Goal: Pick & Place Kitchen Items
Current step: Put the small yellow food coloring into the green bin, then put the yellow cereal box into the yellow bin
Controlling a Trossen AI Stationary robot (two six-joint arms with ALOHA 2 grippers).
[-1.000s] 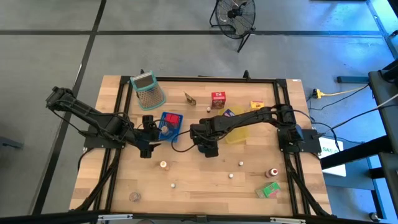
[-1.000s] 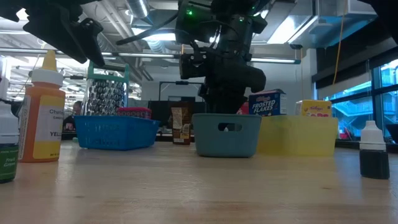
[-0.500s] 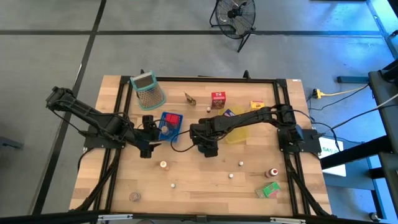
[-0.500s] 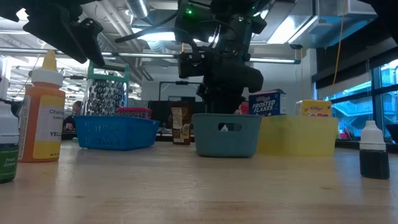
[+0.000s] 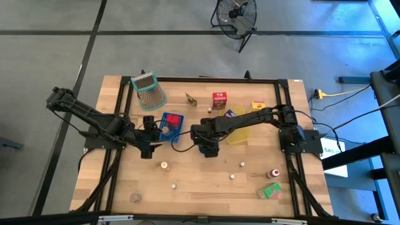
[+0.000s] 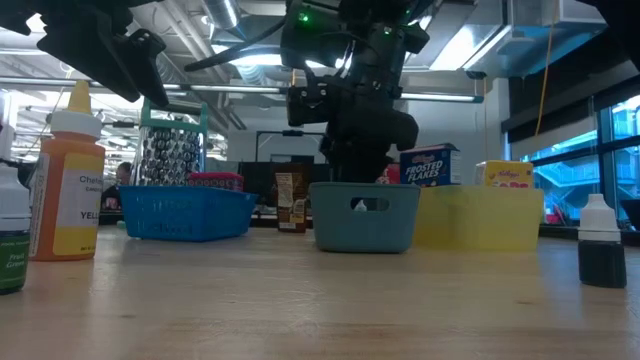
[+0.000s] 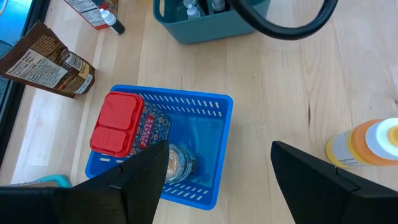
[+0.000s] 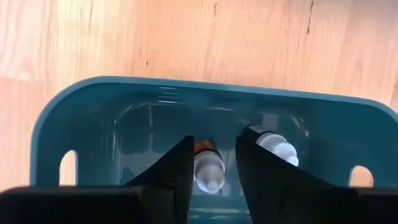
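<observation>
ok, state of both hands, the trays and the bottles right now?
left hand, open, empty, beside the blue tray
right hand, down inside the grey-blue tray
blue tray, holds a red-lidded box
grey-blue tray, holds two white-capped bottles, upright
orange bottle, upright on the table

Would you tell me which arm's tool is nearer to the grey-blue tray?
The right. The right tool reaches down into the grey-blue tray, while the left tool hovers over the blue basket beside it.
</observation>
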